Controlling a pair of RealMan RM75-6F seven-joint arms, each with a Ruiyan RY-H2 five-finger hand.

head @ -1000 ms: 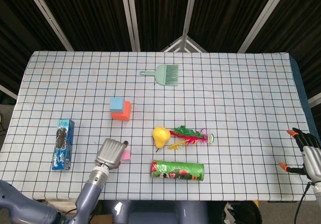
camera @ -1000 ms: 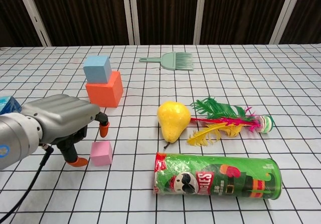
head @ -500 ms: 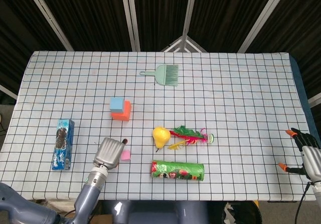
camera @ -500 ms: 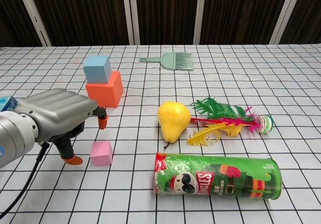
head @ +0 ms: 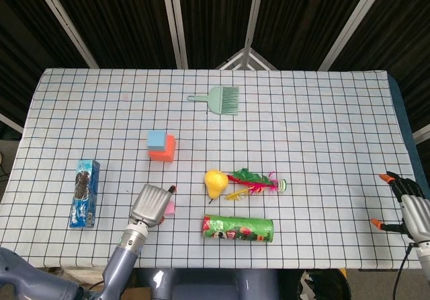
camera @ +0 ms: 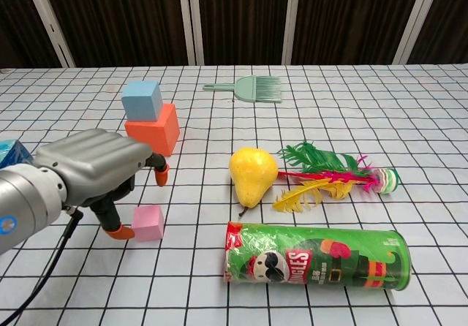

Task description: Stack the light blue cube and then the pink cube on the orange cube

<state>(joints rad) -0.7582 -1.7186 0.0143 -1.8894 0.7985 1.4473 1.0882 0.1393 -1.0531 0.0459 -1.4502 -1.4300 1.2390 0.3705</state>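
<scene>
We saw the light blue cube [camera: 142,99] already sitting on the orange cube [camera: 153,129]. The pink cube [camera: 148,222] lay on the table [camera: 409,107] (near the front edge), and our left hand [camera: 99,169] hovered over it, fingers spread, one tip just beside it. Our right hand [head: 413,209] rested apart, fingers spread, empty.
</scene>
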